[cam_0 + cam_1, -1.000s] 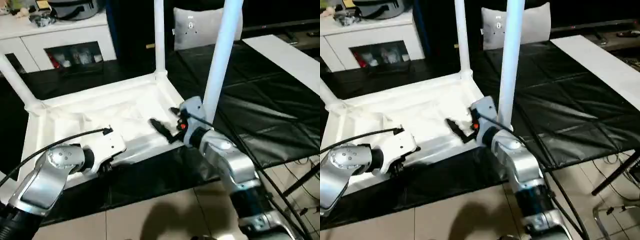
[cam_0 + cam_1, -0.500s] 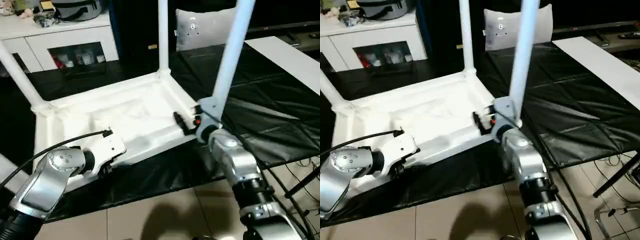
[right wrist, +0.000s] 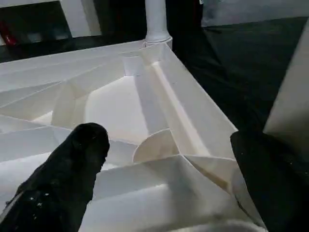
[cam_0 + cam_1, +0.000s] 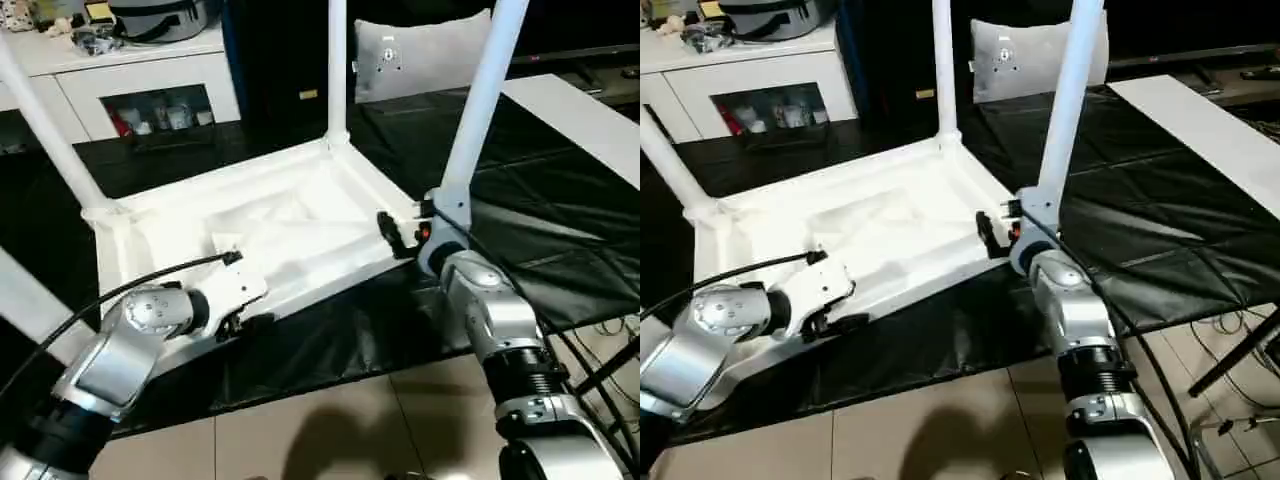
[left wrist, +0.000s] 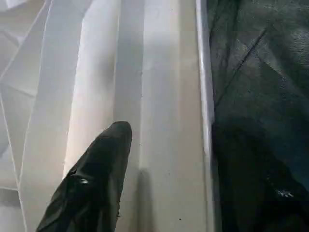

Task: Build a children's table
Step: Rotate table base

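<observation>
Since a second ago the right gripper (image 4: 400, 232) has drawn back from over the ribbed middle of the children's table (image 4: 290, 225) to its near right corner, beside the foot of the leg (image 4: 478, 110) standing there. Its fingers (image 3: 63, 179) are spread wide and grip nothing; in the right wrist view one hangs over the ribs inside the corner and the other outside the rim, with the corner socket between them. The table lies upside down on the black-covered tabletop (image 4: 520, 170), legs pointing up. The left gripper (image 4: 845, 322) sits at the table's near long edge, fingers partly apart; the left wrist view shows one finger (image 5: 94, 179) over the white edge strip, but whether it grips the edge cannot be told. A white cabinet (image 4: 150, 85) and a grey cushion (image 4: 420, 55) stand behind.
</observation>
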### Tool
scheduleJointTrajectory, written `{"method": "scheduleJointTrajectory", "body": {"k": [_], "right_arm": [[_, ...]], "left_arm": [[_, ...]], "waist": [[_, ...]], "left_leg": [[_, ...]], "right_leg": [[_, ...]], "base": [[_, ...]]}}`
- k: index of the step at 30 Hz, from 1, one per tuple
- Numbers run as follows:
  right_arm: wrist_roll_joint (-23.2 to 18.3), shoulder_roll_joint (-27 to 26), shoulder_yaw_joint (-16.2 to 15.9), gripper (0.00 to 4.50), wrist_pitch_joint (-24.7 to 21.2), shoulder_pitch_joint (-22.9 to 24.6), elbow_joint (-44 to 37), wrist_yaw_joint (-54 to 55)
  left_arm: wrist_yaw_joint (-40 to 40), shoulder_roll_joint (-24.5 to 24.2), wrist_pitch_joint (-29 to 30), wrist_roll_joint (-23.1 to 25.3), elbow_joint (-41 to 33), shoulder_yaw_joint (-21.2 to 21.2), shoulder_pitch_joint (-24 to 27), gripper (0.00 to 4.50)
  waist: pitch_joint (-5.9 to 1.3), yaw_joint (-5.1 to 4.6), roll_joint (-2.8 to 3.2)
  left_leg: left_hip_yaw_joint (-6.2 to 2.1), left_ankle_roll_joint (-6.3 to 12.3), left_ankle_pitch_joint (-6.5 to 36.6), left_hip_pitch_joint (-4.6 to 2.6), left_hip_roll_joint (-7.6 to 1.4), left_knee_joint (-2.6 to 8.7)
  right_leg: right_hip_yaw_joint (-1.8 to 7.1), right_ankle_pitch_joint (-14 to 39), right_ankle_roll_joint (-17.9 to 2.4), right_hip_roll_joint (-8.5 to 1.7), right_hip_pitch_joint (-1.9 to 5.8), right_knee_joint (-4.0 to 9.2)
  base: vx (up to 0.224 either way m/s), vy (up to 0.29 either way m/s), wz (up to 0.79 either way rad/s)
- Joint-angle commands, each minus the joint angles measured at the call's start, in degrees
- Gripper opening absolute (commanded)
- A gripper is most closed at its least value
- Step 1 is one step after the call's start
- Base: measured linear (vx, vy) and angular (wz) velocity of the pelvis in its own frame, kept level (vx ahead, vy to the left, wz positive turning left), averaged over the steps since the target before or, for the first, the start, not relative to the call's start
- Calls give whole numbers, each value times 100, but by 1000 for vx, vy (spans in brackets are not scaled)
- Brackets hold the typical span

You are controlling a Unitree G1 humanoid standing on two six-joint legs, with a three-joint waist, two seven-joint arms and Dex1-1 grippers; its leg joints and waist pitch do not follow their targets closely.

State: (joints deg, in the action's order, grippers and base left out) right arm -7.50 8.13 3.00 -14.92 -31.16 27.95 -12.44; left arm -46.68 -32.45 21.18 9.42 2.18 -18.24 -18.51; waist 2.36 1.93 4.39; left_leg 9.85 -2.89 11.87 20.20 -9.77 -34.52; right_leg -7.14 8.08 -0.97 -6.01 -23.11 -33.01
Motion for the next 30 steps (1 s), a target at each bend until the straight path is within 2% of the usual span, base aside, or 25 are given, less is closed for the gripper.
{"method": "scheduleJointTrajectory", "body": {"k": [1,11,12,15,17,19,20,23,24,30], "right_arm": [[-22,186,266,450,-8,91,-5,111],[-33,566,471,450,-145,406,-189,120],[-35,602,485,450,-153,449,-202,122],[-52,664,527,450,-174,539,-251,147],[-77,716,561,450,-214,633,-346,179],[-91,735,574,450,-239,682,-408,194],[-95,744,574,450,-255,702,-445,205],[-104,747,554,450,-298,756,-558,236],[-96,731,540,450,-306,767,-592,245],[-213,592,486,450,-352,762,-785,85]], "left_arm": [[215,-31,-162,246,291,-12,-134,294],[655,21,-662,445,920,-6,-443,294],[705,23,-705,469,972,-1,-468,294],[790,26,-800,521,1081,-2,-525,294],[905,80,-884,557,1207,26,-595,294],[983,122,-957,562,1299,33,-646,294],[1037,163,-998,551,1353,37,-679,294],[1242,329,-1113,547,1534,53,-784,294],[1283,384,-1135,547,1552,54,-798,294],[1480,919,-929,-1,1258,385,-574,294]], "waist": [[-325,-47,-45],[-336,-23,-88],[-337,-2,-86],[-338,4,-97],[-343,10,-84],[-346,20,-100],[-341,7,-78],[-346,-7,-99],[-347,-39,-107],[-351,-79,-120]], "left_leg": [[-113,113,1628,-13,-237,462],[-109,133,1569,-7,-246,458],[-93,134,1589,-38,-240,447],[-107,143,1525,4,-240,455],[-109,143,1491,1,-246,453],[-100,164,1449,9,-237,445],[-98,166,1448,15,-231,445],[-104,166,1420,31,-220,438],[-109,190,1433,47,-222,436],[-107,281,1383,74,-231,418]], "right_leg": [[312,2548,-677,-279,250,450],[307,2567,-630,-274,248,453],[312,2589,-617,-267,221,467],[308,2542,-603,-273,255,450],[309,2497,-617,-281,257,443],[307,2483,-622,-283,258,451],[304,2473,-607,-268,257,465],[293,2486,-605,-276,276,459],[283,2550,-588,-283,282,466],[268,2644,-601,-295,276,487]], "base": [[0,0,0],[0,0,0],[0,0,0],[0,0,0],[0,0,0],[0,0,0],[0,0,0],[0,0,0],[0,0,0],[0,0,0]]}}
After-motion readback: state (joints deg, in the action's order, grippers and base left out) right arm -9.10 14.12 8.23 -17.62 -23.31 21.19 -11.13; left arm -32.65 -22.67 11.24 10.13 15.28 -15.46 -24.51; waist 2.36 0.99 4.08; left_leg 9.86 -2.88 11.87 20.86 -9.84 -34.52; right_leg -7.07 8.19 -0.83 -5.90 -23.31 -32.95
